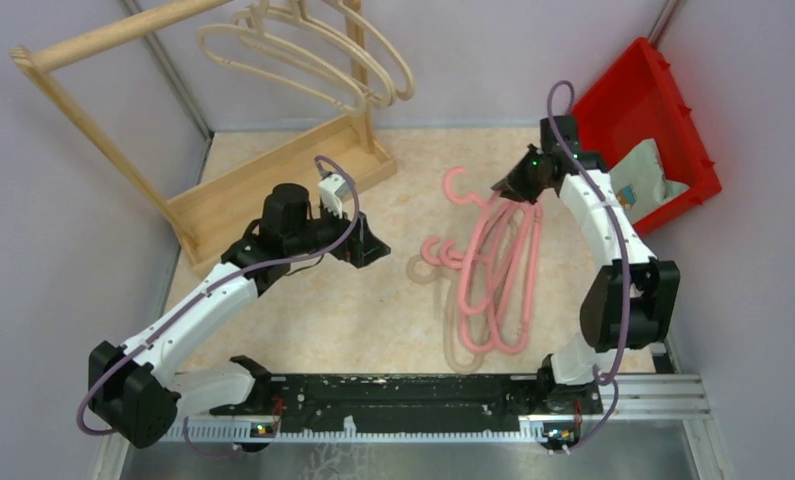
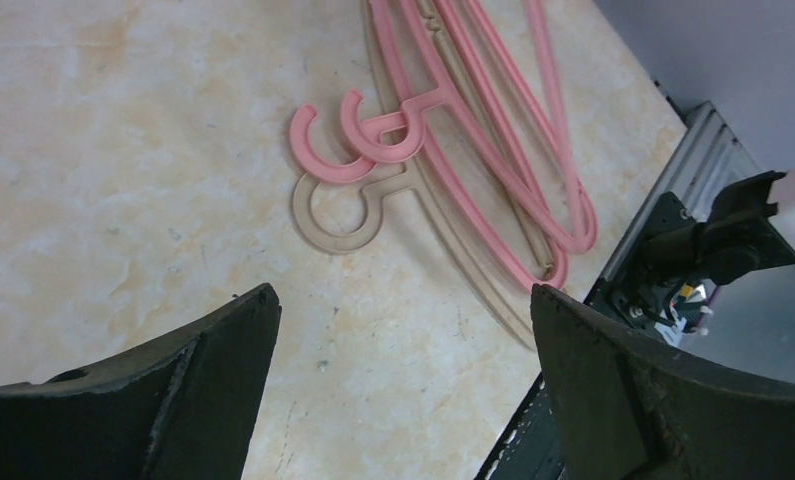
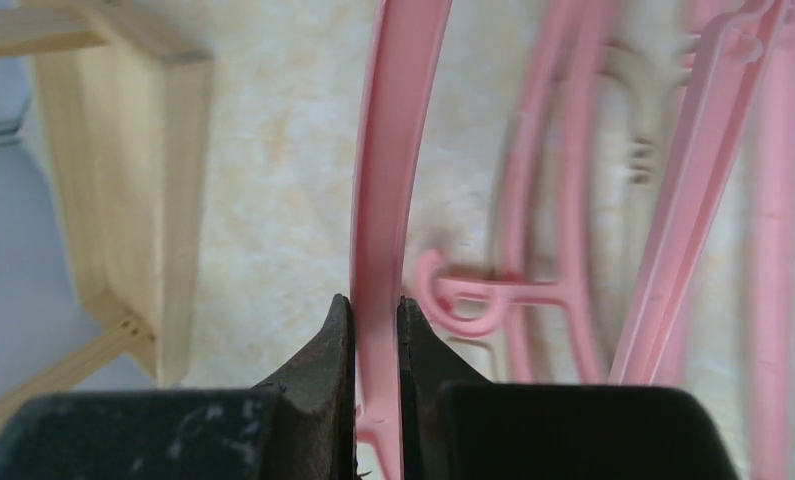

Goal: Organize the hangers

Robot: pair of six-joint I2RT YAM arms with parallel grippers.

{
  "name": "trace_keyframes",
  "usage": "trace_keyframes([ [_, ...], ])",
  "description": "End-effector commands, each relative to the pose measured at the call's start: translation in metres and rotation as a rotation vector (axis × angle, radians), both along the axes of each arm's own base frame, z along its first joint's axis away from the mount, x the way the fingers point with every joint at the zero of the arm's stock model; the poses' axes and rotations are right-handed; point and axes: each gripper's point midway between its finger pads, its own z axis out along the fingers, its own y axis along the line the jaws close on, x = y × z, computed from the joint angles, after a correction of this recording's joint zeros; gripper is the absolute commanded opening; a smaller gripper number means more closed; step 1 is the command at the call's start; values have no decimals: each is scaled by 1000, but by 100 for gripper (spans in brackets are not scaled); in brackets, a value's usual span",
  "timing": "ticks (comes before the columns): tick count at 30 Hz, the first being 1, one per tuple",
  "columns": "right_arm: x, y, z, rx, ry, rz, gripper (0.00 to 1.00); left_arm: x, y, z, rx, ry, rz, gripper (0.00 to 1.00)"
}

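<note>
Several pink hangers (image 1: 493,300) lie piled on the table right of centre, with a tan hanger (image 2: 338,215) under them. My right gripper (image 1: 514,188) is shut on the bar of one pink hanger (image 3: 388,150) at the pile's far end; its hook (image 1: 449,188) points left. The right wrist view shows the jaws (image 3: 376,305) pinching that bar. My left gripper (image 1: 376,245) is open and empty, left of the pile; its fingers (image 2: 223,350) frame bare table below the pink hooks (image 2: 373,145). Several beige hangers (image 1: 405,85) hang on the rack.
The light wooden rack (image 1: 263,185) stands at the back left, its base (image 3: 133,180) close to my left gripper. A red bin (image 1: 673,110) holding a packet leans at the back right. A black rail (image 1: 393,395) runs along the near edge.
</note>
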Motion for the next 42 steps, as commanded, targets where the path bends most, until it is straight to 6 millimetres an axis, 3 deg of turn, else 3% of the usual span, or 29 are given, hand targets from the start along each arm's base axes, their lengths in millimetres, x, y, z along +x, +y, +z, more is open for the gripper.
trace_keyframes([
  [1,40,68,31,186,-146,94,0,-5,-22,35,-139,-63,-100,100],
  [2,50,81,26,221,-147,98,0,-6,-23,34,-148,-63,-105,100],
  [6,75,131,37,276,-187,175,0,-9,-26,33,-164,-48,-122,100],
  [11,87,182,71,416,-261,242,0,-12,-21,20,-155,-27,-100,100],
  [21,64,237,125,649,-304,339,0,-11,-16,-12,-125,25,-48,100],
  [29,34,258,143,773,-255,435,0,2,-13,-27,-94,41,16,98],
  [34,13,258,142,846,-208,450,0,9,-7,-42,-42,75,69,67],
  [39,-1,258,124,855,-133,484,0,11,6,-56,44,137,141,6],
  [40,-2,255,117,843,-110,476,1,12,11,-57,65,149,169,0],
  [42,-3,247,99,802,-69,456,28,12,23,-56,107,166,232,0],
])
